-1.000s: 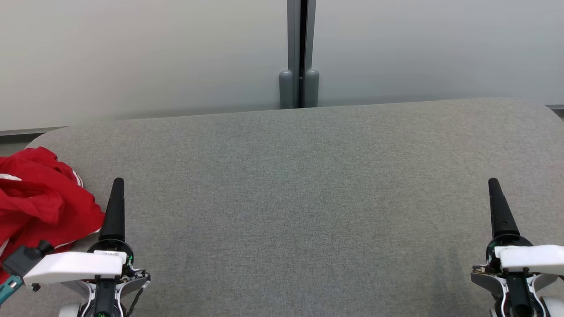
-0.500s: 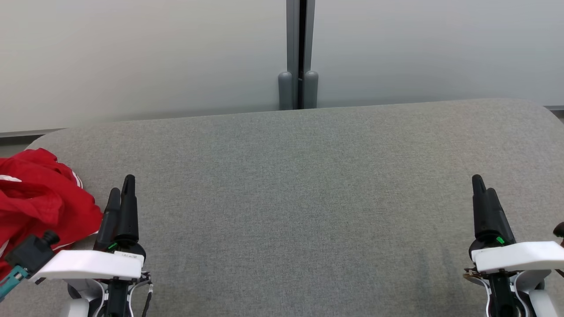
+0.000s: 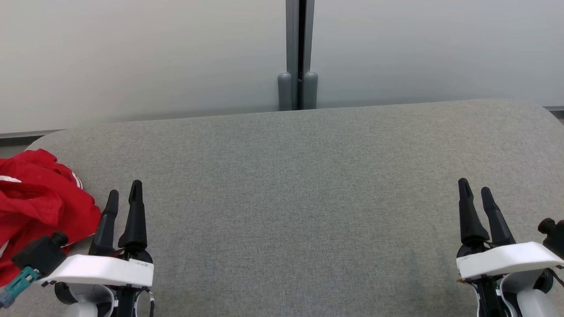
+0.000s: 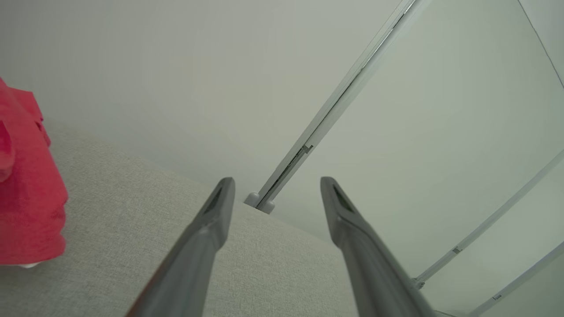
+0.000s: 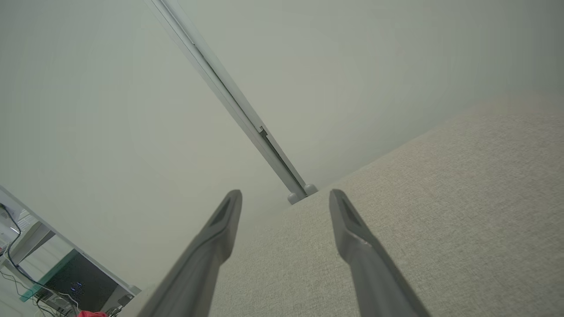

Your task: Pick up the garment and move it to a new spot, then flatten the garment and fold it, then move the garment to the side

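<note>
Nearest, lower left: left gripper [image 3: 124, 187], jaws spread wide, empty, fingers over the table [image 3: 291, 176]. Lower right: right gripper [image 3: 474, 185], likewise wide and empty, well apart from the left one. Just beside the left gripper's outer finger: garment [image 3: 39, 207], red, crumpled in a heap at the left end of the table; apparently no contact with that finger, though hard to confirm. Farther out: the table's grey cloth surface. Farthest: pale wall [image 3: 132, 57], grey post [image 3: 298, 90] at centre.
</note>
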